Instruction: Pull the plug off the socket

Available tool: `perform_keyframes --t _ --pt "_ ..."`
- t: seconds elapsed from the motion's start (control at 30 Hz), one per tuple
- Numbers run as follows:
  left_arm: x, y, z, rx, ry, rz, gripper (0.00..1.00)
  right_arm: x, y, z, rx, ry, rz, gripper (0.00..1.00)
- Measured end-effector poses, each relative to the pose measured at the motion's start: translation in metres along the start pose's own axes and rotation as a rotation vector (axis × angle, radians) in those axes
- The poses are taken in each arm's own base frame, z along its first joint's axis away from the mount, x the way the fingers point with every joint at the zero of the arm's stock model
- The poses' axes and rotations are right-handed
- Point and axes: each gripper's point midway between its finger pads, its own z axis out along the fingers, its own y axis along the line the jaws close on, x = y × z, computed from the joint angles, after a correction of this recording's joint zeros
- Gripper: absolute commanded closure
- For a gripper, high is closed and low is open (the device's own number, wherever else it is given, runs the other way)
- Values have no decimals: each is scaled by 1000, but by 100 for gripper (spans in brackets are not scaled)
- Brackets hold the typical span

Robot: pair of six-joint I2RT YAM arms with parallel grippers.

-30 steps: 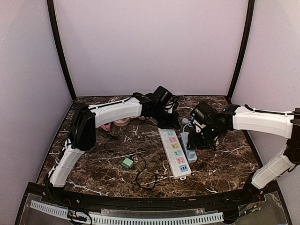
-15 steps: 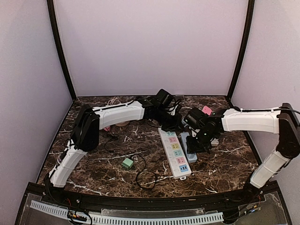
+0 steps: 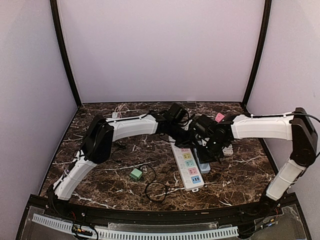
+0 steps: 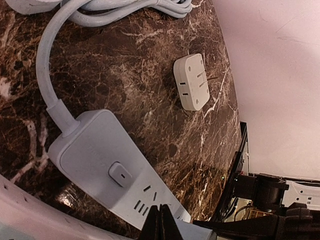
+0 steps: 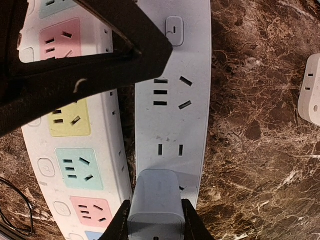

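Right fingers (image 5: 191, 226) pinch the grey plug (image 5: 155, 202) from both sides. The plug sits seated in the grey socket strip (image 5: 172, 115), at the end away from its switch. Left fingers (image 4: 159, 225) are pressed together, tips just over the same strip.

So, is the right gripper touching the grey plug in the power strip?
Touching. In the right wrist view the right gripper has both fingers flush against the sides of the grey plug, which is seated in the grey power strip.
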Motion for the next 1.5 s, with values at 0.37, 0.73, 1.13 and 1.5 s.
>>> perform_keyframes --t 0.37,0.73,1.13,1.5 --pt "5 1 5 44 35 -30 99 -2 2 0 48 41 -33 93" --pt "6 14 9 17 40 -57 99 -29 11 4 37 -52 -50 97" --pt "-4 25 -2 -117 -8 -26 99 -51 22 7 -14 -131 -38 98" --pt "-8 34 -3 -178 -17 -8 99 -51 22 8 -15 -129 -34 98"
